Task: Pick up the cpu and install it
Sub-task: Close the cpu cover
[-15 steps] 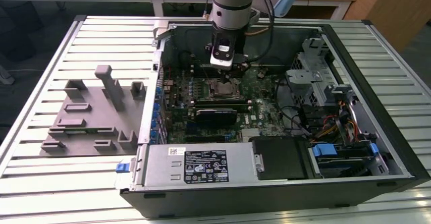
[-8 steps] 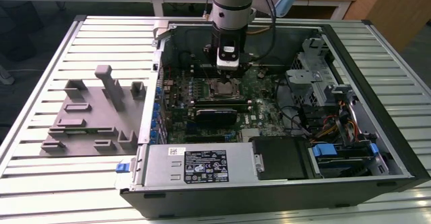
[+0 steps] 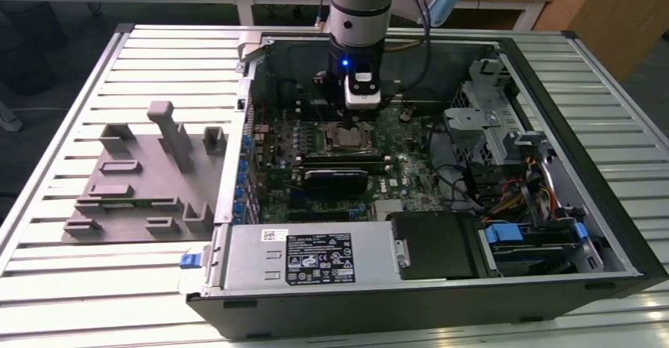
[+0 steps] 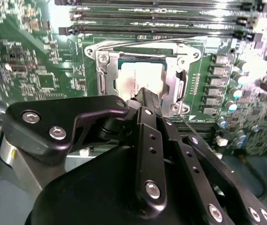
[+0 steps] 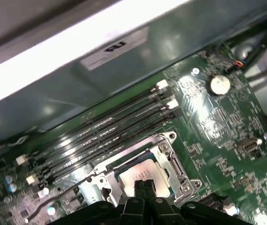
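The small square cpu has a pale silver metal top, smooth with a dull satin sheen. The steel socket frame around it glints brightly, and the green circuit board looks glossy and lacquered. The black pincer is matt, with shiny screw heads. The grey moulded fixture tray is dull plastic, on a ribbed pale metal table

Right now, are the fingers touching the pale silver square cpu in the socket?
Cannot tell. In both wrist views the black fingers overlap the pale silver square cpu, and neither shows contact or a gap.
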Controlling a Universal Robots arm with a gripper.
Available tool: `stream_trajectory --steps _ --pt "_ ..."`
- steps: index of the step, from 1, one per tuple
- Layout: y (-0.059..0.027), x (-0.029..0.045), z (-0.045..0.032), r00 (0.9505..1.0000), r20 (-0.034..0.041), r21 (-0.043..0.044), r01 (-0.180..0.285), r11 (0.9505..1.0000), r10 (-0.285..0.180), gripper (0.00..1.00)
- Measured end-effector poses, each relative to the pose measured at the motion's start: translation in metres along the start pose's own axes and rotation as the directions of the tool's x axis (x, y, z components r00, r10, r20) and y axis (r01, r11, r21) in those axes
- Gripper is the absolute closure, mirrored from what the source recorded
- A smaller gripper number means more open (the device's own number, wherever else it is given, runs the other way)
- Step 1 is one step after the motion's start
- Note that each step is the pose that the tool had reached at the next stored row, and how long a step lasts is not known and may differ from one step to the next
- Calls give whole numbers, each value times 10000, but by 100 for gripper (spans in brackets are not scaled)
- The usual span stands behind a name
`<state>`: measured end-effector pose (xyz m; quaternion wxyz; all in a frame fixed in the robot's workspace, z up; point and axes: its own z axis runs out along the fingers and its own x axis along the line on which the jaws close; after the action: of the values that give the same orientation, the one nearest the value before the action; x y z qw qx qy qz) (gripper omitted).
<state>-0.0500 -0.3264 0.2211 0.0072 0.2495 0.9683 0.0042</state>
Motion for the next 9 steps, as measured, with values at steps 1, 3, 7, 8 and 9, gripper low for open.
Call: stream_trajectory --steps 1,3,7,8,9 --pt "0 0 0 9998 -2 -2 178 9998 -178 89" --pt "0 0 1 9985 -6 -6 538 9985 -538 89" --pt "0 0 3 9920 -14 -16 1266 9920 -1266 89" --pt "0 0 4 9895 -16 -19 1442 9895 -1442 89" --pt "0 0 4 9868 -17 -21 1621 9868 -1621 89"
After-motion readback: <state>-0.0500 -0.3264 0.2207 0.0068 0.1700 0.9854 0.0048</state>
